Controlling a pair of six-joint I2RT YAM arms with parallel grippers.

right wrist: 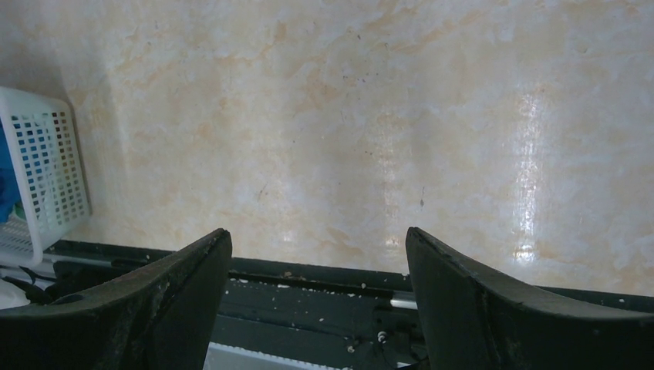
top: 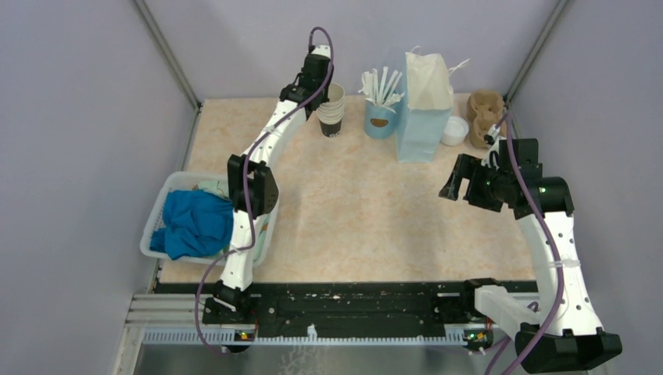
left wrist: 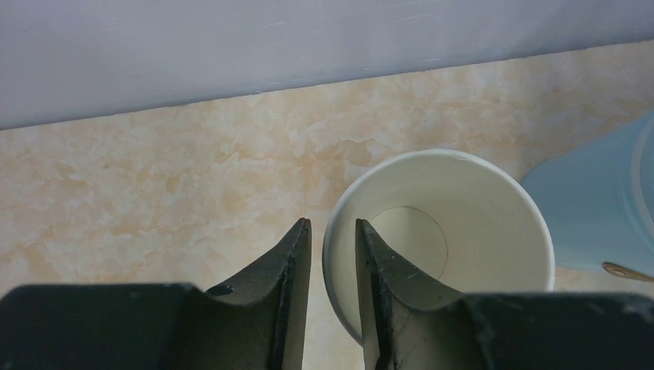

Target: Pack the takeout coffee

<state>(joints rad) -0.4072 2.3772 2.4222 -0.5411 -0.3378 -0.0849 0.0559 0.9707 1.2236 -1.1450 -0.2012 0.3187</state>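
Left tool (left wrist: 332,227), narrowly spread, straddles rim of lidless cup (left wrist: 443,231) at 12 o'clock; no pinch seen. Right tool (right wrist: 316,231) spread wide, empty. Takeout coffee (top: 454,133) stands at 1 o'clock on worktop (top: 367,203), between paper bag (top: 422,117) and carrier (top: 483,116). Est. light, thin-walled, crushable: grip body below lid (top: 455,127), min. force, keep upright; lid may pop.

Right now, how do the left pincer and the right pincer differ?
The left pincer is narrowed astride the rim of a lidless paper cup, one finger inside; the right pincer gapes wide with nothing between. The left pincer reaches to the far edge of the table; the right pincer hangs over its right side. Both have dark fingers.
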